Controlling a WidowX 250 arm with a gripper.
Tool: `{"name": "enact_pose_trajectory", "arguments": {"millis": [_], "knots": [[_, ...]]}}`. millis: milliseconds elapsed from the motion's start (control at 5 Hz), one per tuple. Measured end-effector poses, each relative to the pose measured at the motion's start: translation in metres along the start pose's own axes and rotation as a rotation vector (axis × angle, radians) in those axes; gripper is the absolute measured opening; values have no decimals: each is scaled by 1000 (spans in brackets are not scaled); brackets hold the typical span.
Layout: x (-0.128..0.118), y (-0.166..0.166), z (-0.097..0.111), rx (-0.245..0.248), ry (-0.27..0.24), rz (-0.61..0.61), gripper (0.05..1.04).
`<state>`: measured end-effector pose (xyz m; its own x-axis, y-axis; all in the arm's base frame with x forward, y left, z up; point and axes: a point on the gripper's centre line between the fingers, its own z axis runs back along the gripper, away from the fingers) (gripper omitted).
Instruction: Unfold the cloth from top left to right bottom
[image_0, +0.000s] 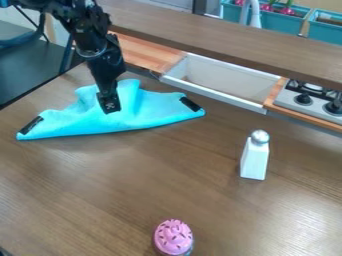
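one fixed camera, set above the wooden table (127, 185), looks down at a slant across it. faces the toy sink (224, 80) and stove (300, 105) at upper right, far side, with planters (277, 21) beyond. turned at an angle, so the sink edge runs diagonally. mid-close: takes in a broad stretch of tabletop plus some room behind.

Gripper (109, 104): a small pale mark is seen on its black surface; no letter or number can be made out.
Black patches (190, 104) on cloth (137, 114): no lettering can be read.
Stove knobs (303, 99): no signs can be read.
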<state>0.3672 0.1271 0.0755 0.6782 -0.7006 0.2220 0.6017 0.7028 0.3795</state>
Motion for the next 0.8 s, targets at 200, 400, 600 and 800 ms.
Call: {"name": "enact_pose_trajectory", "arguments": {"millis": [200, 400, 600, 800], "knots": [[-3, -6, -11, -34, 17, 7, 1000], [10, 23, -21, -25, 26, 71, 1000], [14, 39, -30, -31, 51, 112, 1000], [21, 51, -26, -22, 40, 113, 1000]]}}
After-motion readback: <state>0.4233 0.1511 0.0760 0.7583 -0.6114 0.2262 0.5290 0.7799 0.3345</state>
